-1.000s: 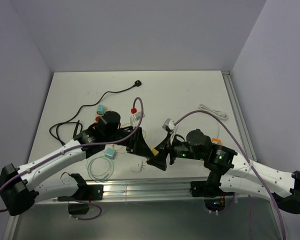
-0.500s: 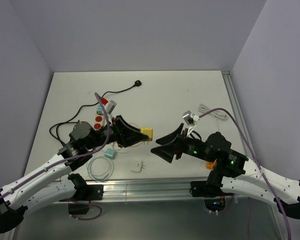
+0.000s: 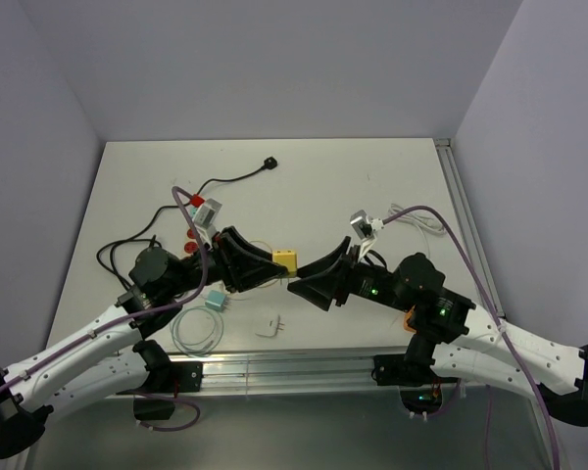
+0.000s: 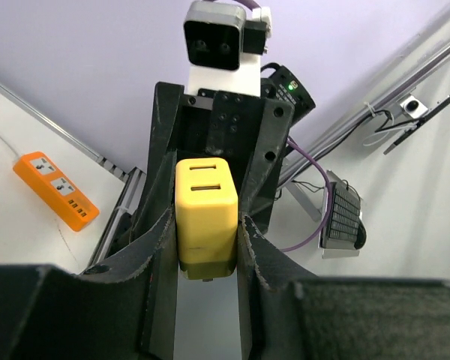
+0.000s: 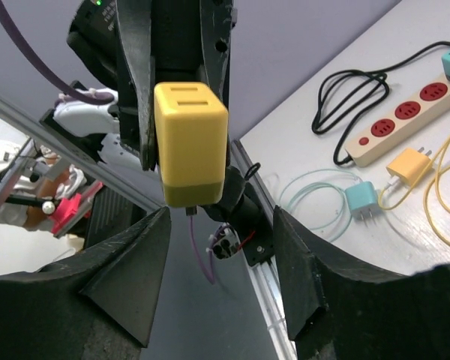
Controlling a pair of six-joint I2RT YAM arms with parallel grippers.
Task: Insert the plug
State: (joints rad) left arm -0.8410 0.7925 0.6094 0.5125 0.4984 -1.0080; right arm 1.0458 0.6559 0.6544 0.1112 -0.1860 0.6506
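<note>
A yellow plug block [image 3: 285, 260] hangs in the air over the middle of the table, with my left gripper [image 3: 267, 266] shut on its sides. In the left wrist view the block [image 4: 205, 210] sits between the two fingers and shows two slots on its near face. My right gripper [image 3: 300, 287] faces it from the right, open. Its fingertips stand just short of the block [image 5: 190, 142], which is not between them. A beige power strip [image 5: 399, 120] with red sockets lies on the table.
On the table lie a small yellow charger [image 5: 409, 166] on a yellow cord, a teal charger [image 5: 362, 202], a white charger [image 3: 269, 326], a black cable [image 3: 216, 182], a white cable [image 3: 416, 217] and an orange power strip [image 4: 56, 190]. A metal rail [image 3: 294, 367] runs along the near edge.
My left arm has lifted the yellow block and swung it toward the centre. The right gripper has risen, and its jaws have narrowed.
</note>
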